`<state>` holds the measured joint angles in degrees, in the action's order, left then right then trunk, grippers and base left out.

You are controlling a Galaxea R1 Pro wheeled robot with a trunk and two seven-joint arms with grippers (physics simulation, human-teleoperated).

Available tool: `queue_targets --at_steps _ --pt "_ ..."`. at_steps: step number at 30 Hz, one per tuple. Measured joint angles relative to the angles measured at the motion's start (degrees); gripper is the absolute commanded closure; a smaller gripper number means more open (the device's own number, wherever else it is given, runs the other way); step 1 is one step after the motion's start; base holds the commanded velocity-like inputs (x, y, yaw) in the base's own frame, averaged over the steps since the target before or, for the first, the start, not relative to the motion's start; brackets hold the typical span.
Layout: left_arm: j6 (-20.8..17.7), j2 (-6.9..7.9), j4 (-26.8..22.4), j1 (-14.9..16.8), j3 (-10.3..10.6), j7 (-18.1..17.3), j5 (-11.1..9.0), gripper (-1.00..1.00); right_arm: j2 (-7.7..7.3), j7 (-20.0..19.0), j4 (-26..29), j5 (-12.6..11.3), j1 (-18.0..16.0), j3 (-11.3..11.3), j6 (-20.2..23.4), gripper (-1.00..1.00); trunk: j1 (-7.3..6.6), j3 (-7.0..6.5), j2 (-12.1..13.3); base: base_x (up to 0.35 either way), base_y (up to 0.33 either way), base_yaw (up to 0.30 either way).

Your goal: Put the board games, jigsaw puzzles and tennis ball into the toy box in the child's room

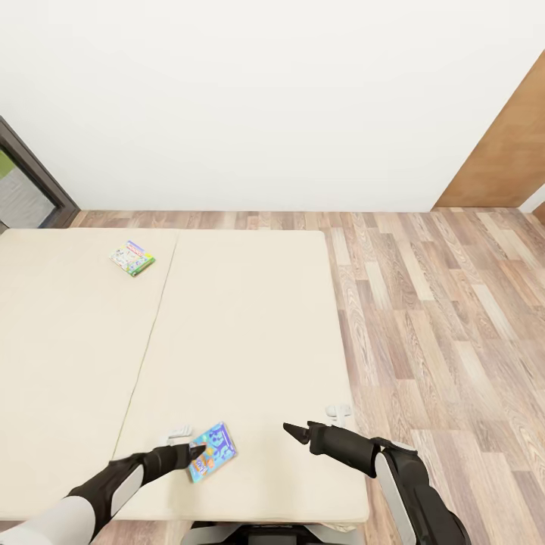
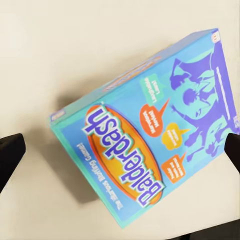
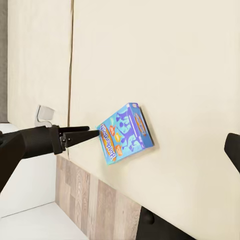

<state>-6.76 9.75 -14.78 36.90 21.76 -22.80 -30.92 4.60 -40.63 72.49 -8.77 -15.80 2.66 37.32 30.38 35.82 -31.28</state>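
A mostly blue board game [image 1: 213, 452] [image 2: 150, 130] [image 3: 125, 131] lettered "Balderdash" lies at the near edge of the bed [image 1: 242, 325], tilted, with a shadow under one side. My left gripper [image 1: 200, 452] [image 2: 120, 150] is open right at it, its dark fingertips [image 2: 10, 152] spread to either side of the box. A green-bordered board game [image 1: 132, 258] lies flat far back on the left mattress half. My right gripper [image 1: 295, 433] hovers open over bare mattress to the right of the blue box. The table, toy box, jigsaw puzzles and tennis ball are out of view.
A seam [image 1: 155, 325] splits the beige mattress into two halves. Wood-plank floor [image 1: 439, 325] runs along the bed's right side to a white wall [image 1: 265, 106]. A dark-framed window [image 1: 26, 185] is at far left, a wooden door [image 1: 507, 151] at far right.
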Motion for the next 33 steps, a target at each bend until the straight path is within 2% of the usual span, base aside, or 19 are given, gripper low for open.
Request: queue_targets --at_steps 4,11,20,33 --pt "1.1 0.62 0.5 0.0 0.0 -0.9 -0.1 -1.00 0.00 0.0 0.0 0.0 0.0 0.0 0.0 -1.00 0.00 0.00 0.0 0.000 0.000 0.000" --pt "1.6 0.86 0.7 0.0 -0.1 -1.2 -0.1 -1.00 0.00 0.0 0.0 0.1 0.0 0.0 0.0 -1.00 0.00 0.00 0.0 0.000 0.000 0.000" --pt "1.7 0.73 0.8 0.0 -0.1 -1.2 -0.1 -1.00 0.00 0.0 0.0 0.1 0.0 0.0 0.0 -1.00 0.00 0.17 0.0 0.000 0.000 0.000" --pt "1.7 0.50 0.8 0.0 -0.1 -1.2 -0.1 -1.00 0.01 0.0 0.0 0.1 0.0 0.0 0.0 -1.00 0.00 1.24 0.0 0.000 0.000 0.000"
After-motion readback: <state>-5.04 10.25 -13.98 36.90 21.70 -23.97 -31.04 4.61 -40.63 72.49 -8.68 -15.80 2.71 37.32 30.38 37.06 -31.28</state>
